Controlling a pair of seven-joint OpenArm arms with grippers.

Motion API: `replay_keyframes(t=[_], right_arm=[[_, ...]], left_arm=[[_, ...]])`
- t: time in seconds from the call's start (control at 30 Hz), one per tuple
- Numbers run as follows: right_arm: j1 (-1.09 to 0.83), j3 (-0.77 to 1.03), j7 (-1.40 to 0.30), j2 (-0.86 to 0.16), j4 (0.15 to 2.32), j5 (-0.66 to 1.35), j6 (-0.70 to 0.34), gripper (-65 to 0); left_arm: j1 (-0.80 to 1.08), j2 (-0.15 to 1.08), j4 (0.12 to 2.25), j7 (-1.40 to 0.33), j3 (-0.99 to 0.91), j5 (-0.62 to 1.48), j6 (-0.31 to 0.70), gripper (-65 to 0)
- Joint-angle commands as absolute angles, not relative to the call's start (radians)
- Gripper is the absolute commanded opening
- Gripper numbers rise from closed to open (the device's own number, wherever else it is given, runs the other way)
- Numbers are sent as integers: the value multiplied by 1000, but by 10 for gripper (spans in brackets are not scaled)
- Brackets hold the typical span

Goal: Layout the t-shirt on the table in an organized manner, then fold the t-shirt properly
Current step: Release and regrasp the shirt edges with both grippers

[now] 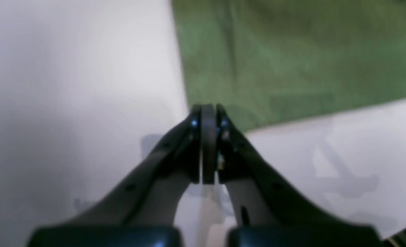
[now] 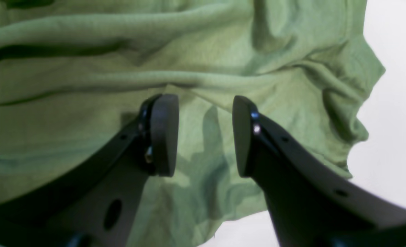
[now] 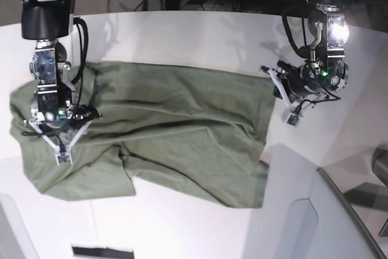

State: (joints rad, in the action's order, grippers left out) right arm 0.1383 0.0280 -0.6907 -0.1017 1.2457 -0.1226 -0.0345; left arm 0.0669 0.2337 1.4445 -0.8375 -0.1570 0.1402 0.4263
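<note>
T-shirt (image 3: 176,125) lay rumpled on counter (image 3: 182,34), layout unfinished.
Left wrist: left tool (image 1: 208,111) clenched, empty, at hem corner. Right wrist: right tool (image 2: 205,135) released over wrinkles. Base: best to pinch edges, pull outward evenly.

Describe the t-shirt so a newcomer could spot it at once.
Start at the big white table with the curved far edge. Spread across its middle, between the two arms, lies the t-shirt: a wrinkled olive-green cloth with one short sleeve pointing toward the near edge. It is the only soft, coloured thing on the white top.
</note>
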Motion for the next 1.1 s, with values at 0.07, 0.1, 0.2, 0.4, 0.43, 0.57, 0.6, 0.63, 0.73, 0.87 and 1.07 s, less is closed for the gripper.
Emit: replay_keyframes(t=[0.07,0.1,0.2,0.4,0.43,0.57,0.6,0.63,0.73,0.87,1.07], right_arm=[[182,33,-676,-110,1214,-127,-28,-272],[185,33,-674,-110,1198,-127,-28,-249],[193,35,-671,-110,1164,-127,-28,-248],[196,35,-670,-108,1148,-127,-30,-266],[196,35,-668,-108,1132,-127,-30,-266],[202,35,-604,-116,1041,-127,-30,-267],[203,35,-591,-117,1023,-127,-30,-267],[203,35,-582,-117,1010,-127,-30,-278],[200,35,-579,-114,1007,-127,-30,-401],[200,35,-581,-110,1009,-127,-30,-560],[199,35,-615,-110,1024,-127,-30,-650]], left_arm=[[64,251,1461,-819,-225,143,427,-650],[64,251,1461,-819,-237,143,427,-650],[65,257,1460,-819,-255,143,427,-650],[73,259,1460,-820,-257,143,427,-650],[76,259,1460,-820,-257,143,427,-650],[79,259,1460,-819,-257,143,427,-650],[79,259,1460,-819,-257,143,427,-650],[79,260,1460,-819,-257,143,427,-650],[79,268,1460,-819,-257,143,427,-650],[79,272,1460,-820,-257,143,427,-650],[77,272,1460,-820,-257,143,427,-650]])
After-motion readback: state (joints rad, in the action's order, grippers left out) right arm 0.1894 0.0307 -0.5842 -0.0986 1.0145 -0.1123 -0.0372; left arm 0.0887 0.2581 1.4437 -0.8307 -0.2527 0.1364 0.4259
